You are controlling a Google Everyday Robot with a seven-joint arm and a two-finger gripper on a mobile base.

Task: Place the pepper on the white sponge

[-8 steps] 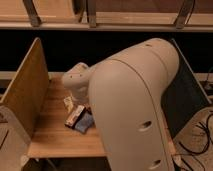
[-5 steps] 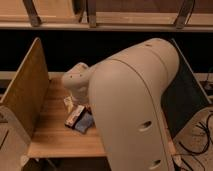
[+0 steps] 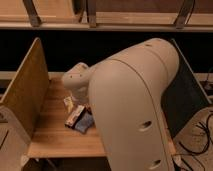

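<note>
My arm (image 3: 132, 105) fills the middle of the camera view, a big cream-coloured shell with a rounded joint (image 3: 75, 82) reaching down over the wooden table (image 3: 50, 135). The gripper is hidden behind the arm, somewhere below that joint. Neither the pepper nor the white sponge shows; they are either hidden by the arm or out of view. Beside the joint lie a small orange-and-white packet (image 3: 75, 115) and a dark blue packet (image 3: 84, 122).
A tall wooden side panel (image 3: 25, 92) bounds the table on the left and a dark panel (image 3: 185, 95) on the right. Wooden shelving (image 3: 100, 20) runs across the back. Cables (image 3: 200, 137) lie on the floor at the right.
</note>
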